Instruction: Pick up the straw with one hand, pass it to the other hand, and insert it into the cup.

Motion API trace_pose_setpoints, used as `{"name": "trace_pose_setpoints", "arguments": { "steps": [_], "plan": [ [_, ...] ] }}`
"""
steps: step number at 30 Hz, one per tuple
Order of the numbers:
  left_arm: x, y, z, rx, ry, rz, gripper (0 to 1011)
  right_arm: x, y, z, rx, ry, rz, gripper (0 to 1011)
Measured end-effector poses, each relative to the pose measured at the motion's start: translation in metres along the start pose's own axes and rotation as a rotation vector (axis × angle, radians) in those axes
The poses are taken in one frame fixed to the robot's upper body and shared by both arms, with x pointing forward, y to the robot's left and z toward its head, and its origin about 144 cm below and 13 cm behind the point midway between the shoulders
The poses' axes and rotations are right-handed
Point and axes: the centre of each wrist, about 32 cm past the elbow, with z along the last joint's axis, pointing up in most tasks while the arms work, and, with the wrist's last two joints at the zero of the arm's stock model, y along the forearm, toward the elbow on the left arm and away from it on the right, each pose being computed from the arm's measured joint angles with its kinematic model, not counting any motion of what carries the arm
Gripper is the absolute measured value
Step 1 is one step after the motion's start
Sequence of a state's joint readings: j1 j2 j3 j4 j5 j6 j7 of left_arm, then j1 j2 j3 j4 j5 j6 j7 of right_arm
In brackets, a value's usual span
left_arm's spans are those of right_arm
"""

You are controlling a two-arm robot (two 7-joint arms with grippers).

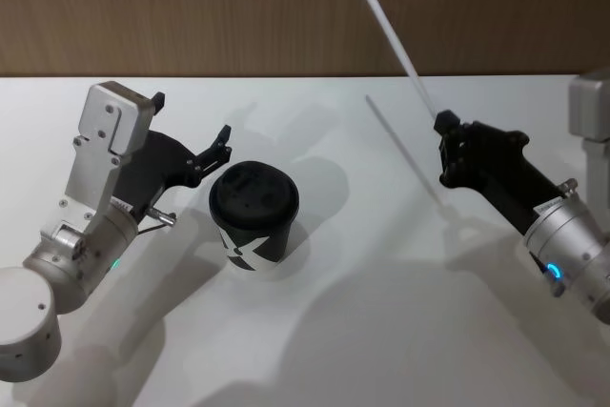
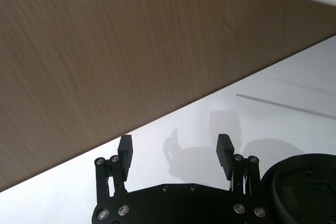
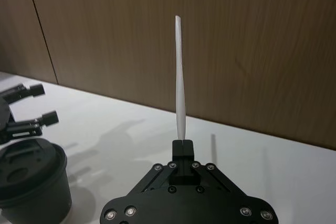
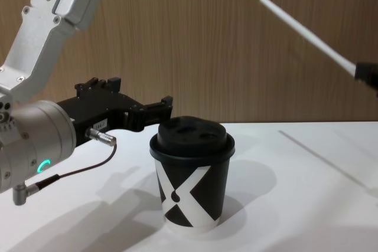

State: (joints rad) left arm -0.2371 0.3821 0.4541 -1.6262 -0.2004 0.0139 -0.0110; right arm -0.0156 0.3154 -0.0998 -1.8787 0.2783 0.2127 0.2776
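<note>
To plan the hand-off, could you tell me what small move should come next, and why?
Probably the right gripper should carry the straw leftward toward the left gripper. It is shut on the straw's lower end and holds it aloft and tilted, while the left gripper stands open beside the black paper cup.

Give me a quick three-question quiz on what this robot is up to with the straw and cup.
1. True or false: the straw lies flat on the table.
2. Pick one. The left jaws are: A) open, close beside the cup; B) shut on the cup's lid; C) gripping the straw.
3. Short answer: which jaws hold the straw?

Key: 1 false, it is held tilted up in the air. 2 A. 3 the right jaws.
</note>
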Motion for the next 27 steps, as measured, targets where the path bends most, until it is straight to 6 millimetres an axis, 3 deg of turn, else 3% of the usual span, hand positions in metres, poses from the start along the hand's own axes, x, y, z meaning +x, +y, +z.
{"name": "trace_pose_setpoints", "arguments": {
  "steps": [27],
  "plan": [
    [0.023, 0.006, 0.039, -0.112, 0.189, -0.209, 1003, -0.018, -0.013, 0.018, 0.158, 0.148, 0.090, 0]
  ]
}}
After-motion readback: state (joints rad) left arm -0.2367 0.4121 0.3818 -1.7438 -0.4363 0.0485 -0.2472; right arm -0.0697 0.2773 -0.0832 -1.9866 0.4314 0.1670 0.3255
